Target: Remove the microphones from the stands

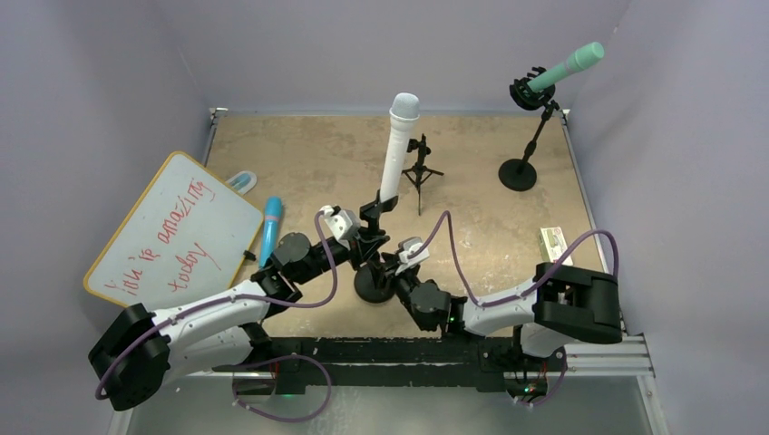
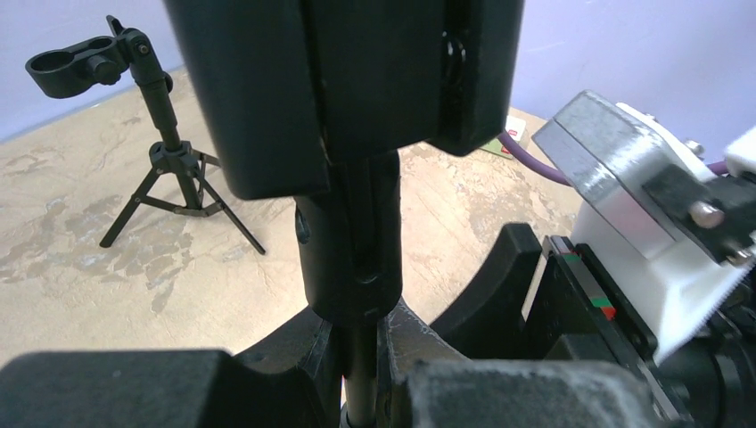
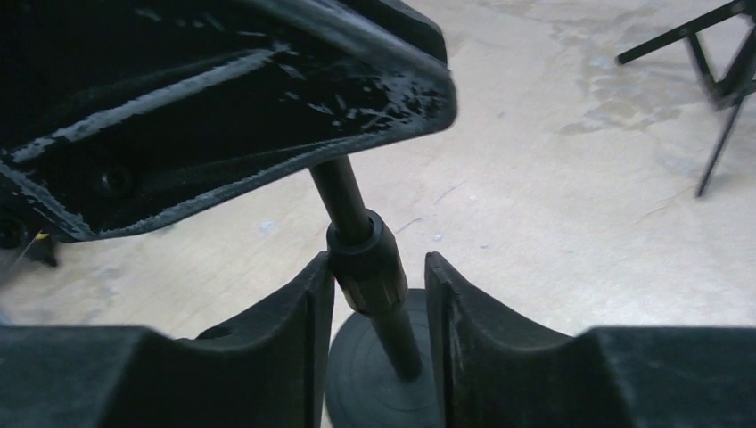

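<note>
A white microphone (image 1: 399,149) stands tilted in the clip of a black stand (image 1: 374,283) with a round base, in the middle of the table. My left gripper (image 1: 365,237) is shut on the stand's thin pole (image 2: 360,374), just under the thick clip joint (image 2: 349,259). My right gripper (image 1: 388,269) is lower on the same pole. Its jaws are open around the pole's collar (image 3: 365,267): the left finger (image 3: 303,321) touches the collar, the right finger (image 3: 455,330) stands a little apart. The round base (image 3: 374,388) lies below them. The microphone itself is hidden in both wrist views.
A green microphone (image 1: 568,67) sits in a second stand (image 1: 519,173) at the back right. A small empty tripod stand (image 1: 420,169) (image 2: 165,152) is behind the white one. A blue microphone (image 1: 270,231) and a whiteboard (image 1: 172,231) lie at the left, a small box (image 1: 553,245) at the right.
</note>
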Motion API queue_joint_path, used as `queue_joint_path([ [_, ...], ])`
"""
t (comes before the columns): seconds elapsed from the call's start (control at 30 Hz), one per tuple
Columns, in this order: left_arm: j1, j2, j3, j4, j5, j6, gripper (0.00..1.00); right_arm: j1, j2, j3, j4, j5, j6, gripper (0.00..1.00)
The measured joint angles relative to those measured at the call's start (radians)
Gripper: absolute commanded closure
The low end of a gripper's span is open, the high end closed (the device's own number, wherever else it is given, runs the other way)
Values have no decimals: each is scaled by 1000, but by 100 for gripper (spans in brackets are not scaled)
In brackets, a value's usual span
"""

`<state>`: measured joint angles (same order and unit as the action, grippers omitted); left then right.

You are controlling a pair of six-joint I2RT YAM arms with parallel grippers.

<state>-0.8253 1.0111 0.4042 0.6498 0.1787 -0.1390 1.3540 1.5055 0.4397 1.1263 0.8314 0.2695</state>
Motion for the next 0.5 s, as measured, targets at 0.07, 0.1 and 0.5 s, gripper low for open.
queue_joint_path([
  [0.07, 0, -9, -11, 10, 0, 0, 100, -15, -18, -26, 3, -39, 31, 45],
  [0.1, 0, -11, -14, 14, 0, 1, 100, -25, -27, -37, 4, -64, 45, 41],
  [0.5, 1, -13, -16, 17, 3, 0, 100, -163, -14, -56, 19, -436, 50, 51],
])
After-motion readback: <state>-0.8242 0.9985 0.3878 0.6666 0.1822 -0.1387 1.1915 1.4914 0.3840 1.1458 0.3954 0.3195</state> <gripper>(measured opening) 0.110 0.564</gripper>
